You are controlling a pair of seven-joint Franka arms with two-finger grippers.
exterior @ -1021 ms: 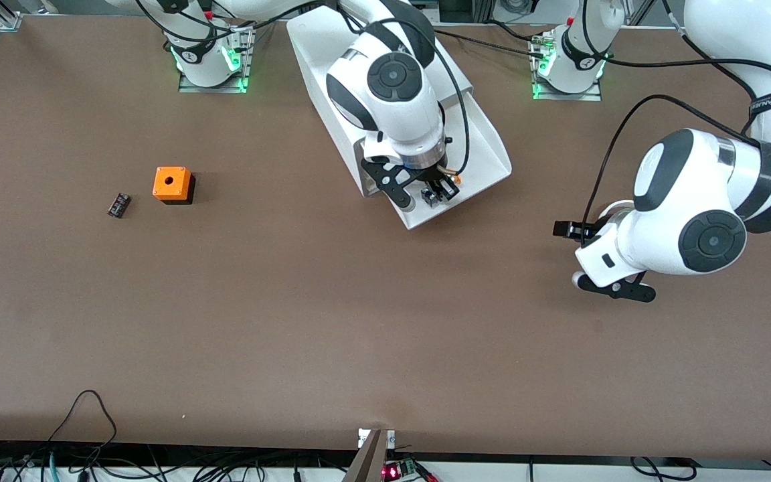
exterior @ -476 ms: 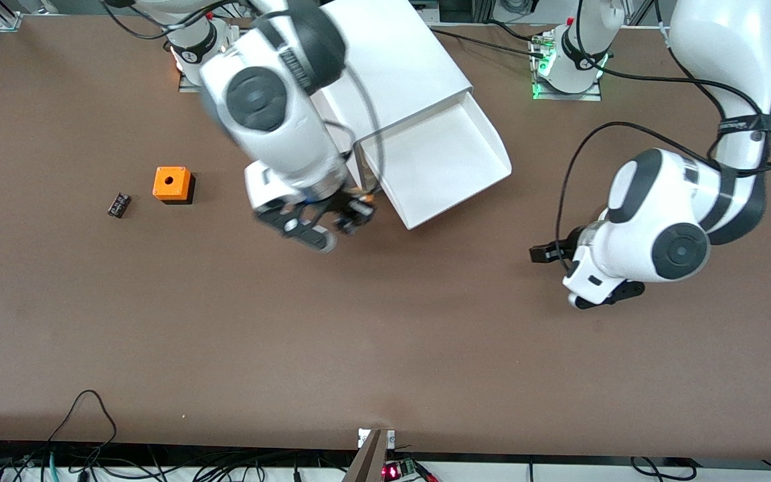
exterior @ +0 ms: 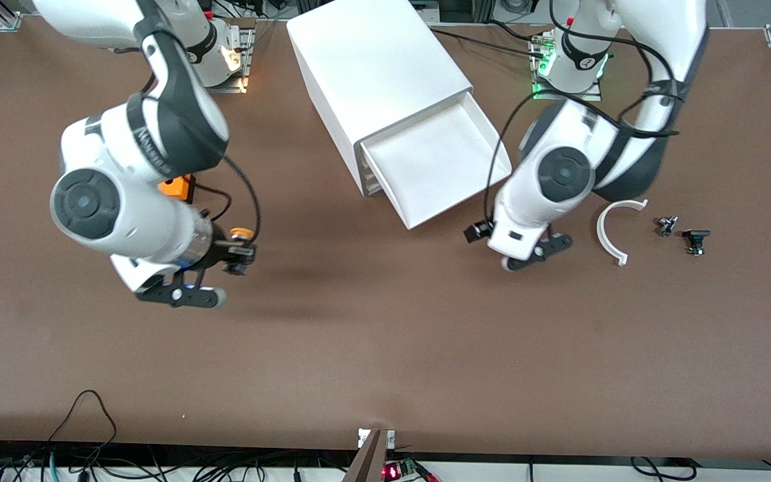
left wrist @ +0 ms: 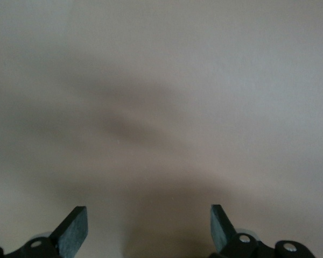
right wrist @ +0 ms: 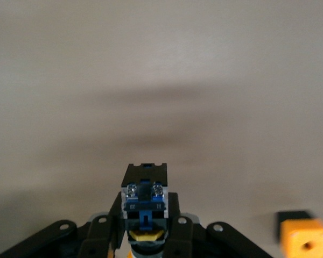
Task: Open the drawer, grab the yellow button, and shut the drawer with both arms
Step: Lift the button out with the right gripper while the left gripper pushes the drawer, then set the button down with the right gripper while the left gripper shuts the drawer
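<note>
Nearest the front camera: right gripper [exterior: 237, 258] up over bare counter [exterior: 372, 348] toward the right arm's end, jaws clamped on the button [exterior: 241, 233], orange-yellow cap and black-and-blue body plain in the right wrist view [right wrist: 144, 207]. So: opening done, taking done. Beside the right arm's forearm, partly hidden by it, the orange cube [exterior: 178, 187], seen too in that wrist view [right wrist: 305, 240].

A little farther in, left gripper [exterior: 486, 234] well up over the counter just beside the pulled-out front corner of the drawer [exterior: 436, 161], jaws spread wide and holding nothing, only blurred counter between them [left wrist: 148, 228]. Toward the left arm's end, a white curved piece [exterior: 610, 231] and two small dark parts [exterior: 695, 239] lying well apart from the drawer.

Farther still, drawer fully out of the white cabinet [exterior: 372, 67], tray bare. Left to do, by the look of it: pushing the drawer shut, likely the left arm's job given where it waits, and setting the button down.
</note>
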